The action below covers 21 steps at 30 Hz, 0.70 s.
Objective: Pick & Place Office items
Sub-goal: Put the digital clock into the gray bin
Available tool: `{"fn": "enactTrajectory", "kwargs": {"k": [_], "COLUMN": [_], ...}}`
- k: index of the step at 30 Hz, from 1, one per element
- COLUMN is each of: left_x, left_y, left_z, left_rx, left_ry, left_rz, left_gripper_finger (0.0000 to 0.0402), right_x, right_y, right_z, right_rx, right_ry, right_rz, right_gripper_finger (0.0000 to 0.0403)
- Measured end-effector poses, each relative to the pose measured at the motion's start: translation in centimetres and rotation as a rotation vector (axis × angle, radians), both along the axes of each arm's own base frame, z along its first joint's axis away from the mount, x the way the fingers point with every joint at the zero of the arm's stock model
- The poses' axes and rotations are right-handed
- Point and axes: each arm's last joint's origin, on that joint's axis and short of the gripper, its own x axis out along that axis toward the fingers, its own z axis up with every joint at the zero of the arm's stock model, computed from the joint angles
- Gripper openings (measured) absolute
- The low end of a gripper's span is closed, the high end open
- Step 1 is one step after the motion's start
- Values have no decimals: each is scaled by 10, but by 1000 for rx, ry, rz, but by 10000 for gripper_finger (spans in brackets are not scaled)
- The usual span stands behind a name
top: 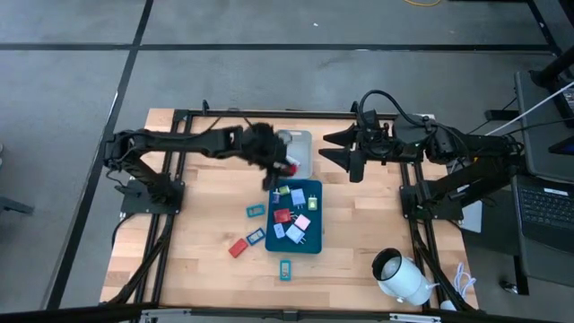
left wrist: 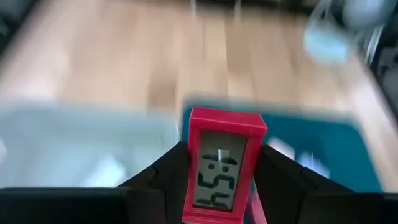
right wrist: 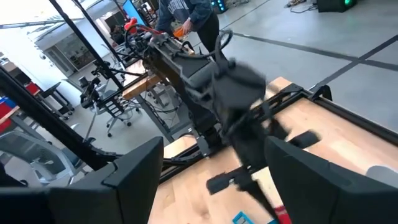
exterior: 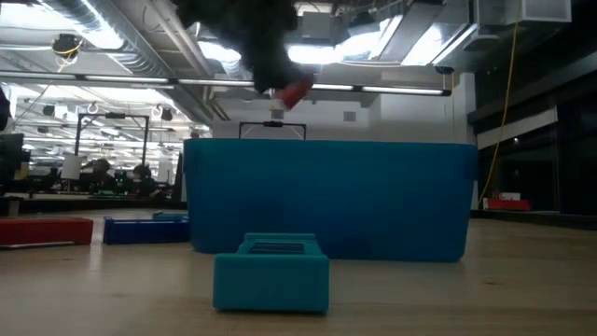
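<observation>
My left gripper (top: 274,167) hangs over the gap between the small grey tray (top: 297,151) and the dark-teal tray (top: 314,244), shut on a small red office item with a grey digit display (left wrist: 221,168). In the low view the red item (exterior: 297,91) hangs high above the teal tray's wall (exterior: 326,198). Several small blue, red, green and pink items lie in the teal tray (top: 294,218). Others lie on the table: teal (top: 256,211), blue (top: 255,236), red (top: 238,248), teal (top: 285,268). My right gripper (top: 330,149) waits open right of the grey tray. My left gripper pinches the red item by its two long sides (left wrist: 189,163), one dark finger (left wrist: 163,180) on each side. The item's top end (left wrist: 227,118) sticks out past the fingertips, display facing the wrist camera. It is lifted clear of table and trays.
A big white cylinder (top: 401,276) lies at the table's near right corner. In the low view a teal cube (exterior: 270,272) stands in front of the teal tray, with red (exterior: 42,231) and blue (exterior: 145,229) items to the left. A person (right wrist: 189,18) stands beyond the table.
</observation>
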Motion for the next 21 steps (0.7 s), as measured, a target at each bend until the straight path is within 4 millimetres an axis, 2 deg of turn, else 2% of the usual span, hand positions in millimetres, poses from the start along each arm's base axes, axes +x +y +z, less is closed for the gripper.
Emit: {"fn": "enactTrajectory", "kwargs": {"k": [3,6,9,14,17,21], "left_x": [8,12,17,41,56,63], "left_y": [22,47,67,88,98,114], "left_z": [7,-9,-28,-60,-64,-70], "left_rx": [-36,-56,1,122,195,215], "left_ry": [-97,-42,100,329,373,410], "left_rz": [72,159,195,108,61,38], "left_gripper_finger": [154,152,150,152,152,158], "right_x": [0,-1,-3,-12,-18,-26], "right_y": [0,0,0,-2,-3,-5], "right_z": [0,1,2,6,10,13], "right_rx": [-15,-19,-18,-19,-19,-22], "right_ry": [2,-1,-7,-23,-35,-44], "right_rz": [1,3,3,2,-8,-31], "right_gripper_finger": [284,284,284,284,284,284]}}
